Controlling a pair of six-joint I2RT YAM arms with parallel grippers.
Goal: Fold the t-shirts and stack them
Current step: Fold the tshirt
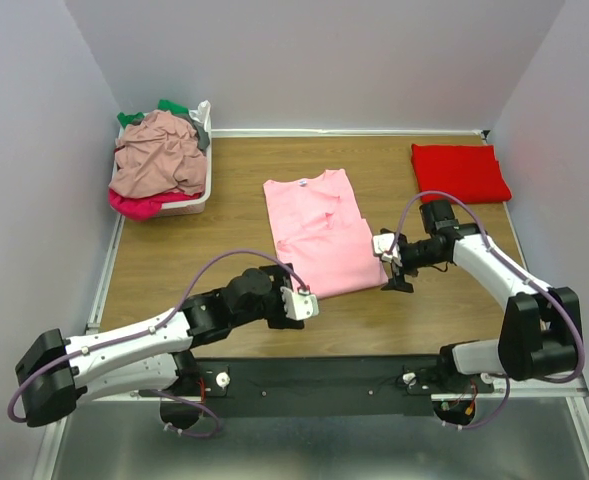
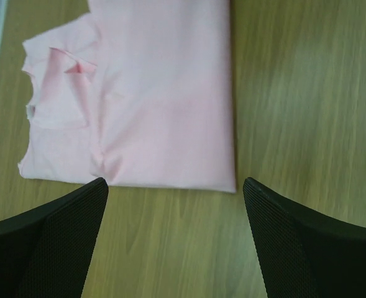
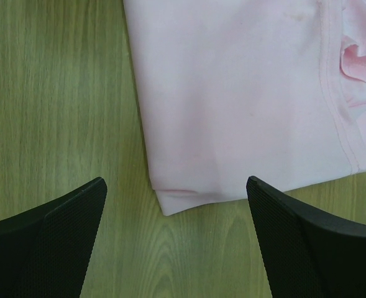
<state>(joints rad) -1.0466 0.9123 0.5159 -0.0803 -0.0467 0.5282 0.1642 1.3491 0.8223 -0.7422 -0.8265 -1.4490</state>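
Several unfolded cotton t-shirts [image 1: 159, 155] wait heaped in the white plastic basket [image 1: 199, 200], well beyond your left gripper [image 2: 173, 181], whose jaws gape wide and empty. Just ahead of them lies the partly folded light pink cotton t-shirt [image 2: 164, 93], one corner between your right gripper's [image 3: 175, 180] equally wide, empty jaws. Past those, one bright red folded t-shirt [image 1: 459, 170] looks finished, so most work remains.

Half-folded t-shirt [image 1: 319, 232] lying flat at the middle of the bench [image 1: 174, 260]; folded t-shirt [image 1: 460, 171] sitting at far right corner; basket [image 1: 186, 207] sitting at far left corner, heap of t-shirts [image 1: 159, 155] lying in it.
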